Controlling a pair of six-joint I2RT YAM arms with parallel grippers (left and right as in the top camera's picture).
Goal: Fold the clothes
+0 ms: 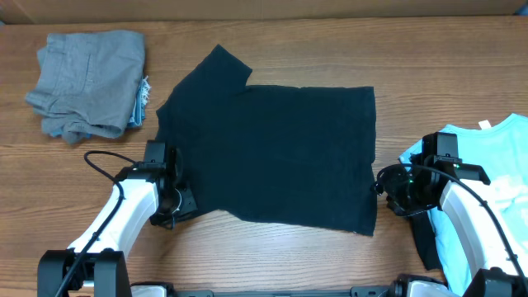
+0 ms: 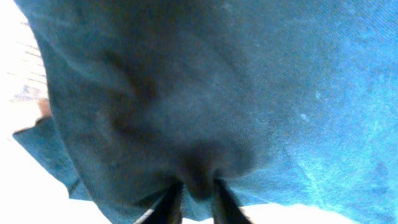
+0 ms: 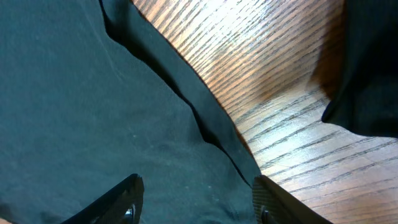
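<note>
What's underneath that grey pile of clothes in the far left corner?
A bit of light blue fabric peeks out under the grey pile at its right edge. The rest of it, and anything else beneath, is covered.

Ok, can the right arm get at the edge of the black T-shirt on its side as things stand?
Probably yes. The right end effector hangs open over the edge of the black T-shirt, with wooden table beside it and nothing in between. The light blue T-shirt lies on its other side.

One black T-shirt (image 1: pixel 280 153), one light blue T-shirt (image 1: pixel 507 153), one pile of grey garments (image 1: pixel 87 82), one table (image 1: pixel 272 256).
</note>
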